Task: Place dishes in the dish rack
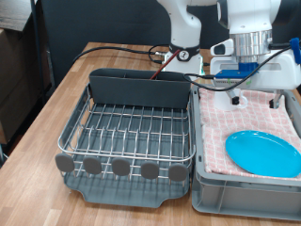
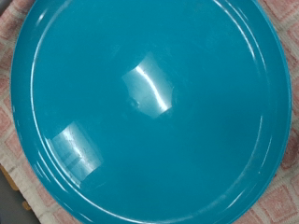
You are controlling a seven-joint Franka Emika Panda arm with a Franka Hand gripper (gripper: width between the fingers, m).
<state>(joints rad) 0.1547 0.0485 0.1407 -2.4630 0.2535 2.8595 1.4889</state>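
The plate [image 1: 262,153] lies flat on the cloth [image 1: 235,118] in the bin [image 1: 226,198], at 4 o'clock from the empty rack [image 1: 127,132]. It looks stiff, light and glossy-slick, so the raised rim seems the only hold. The gripper [image 1: 252,71] hangs above it; its fingers stand wide open.

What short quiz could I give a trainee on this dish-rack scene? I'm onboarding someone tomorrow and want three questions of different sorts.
1. True or false: the turquoise plate already stands in the dish rack.
2. Multiple choice: what does the plate lie on? A) bare wooden table B) pink checked cloth in the grey bin C) the rack's grey caddy
3. Fill in: the wrist view is almost filled by the ____.

Key: 1. false, the rack holds no dishes; 2. B; 3. plate, the gripper's fingers not showing in the wrist view.
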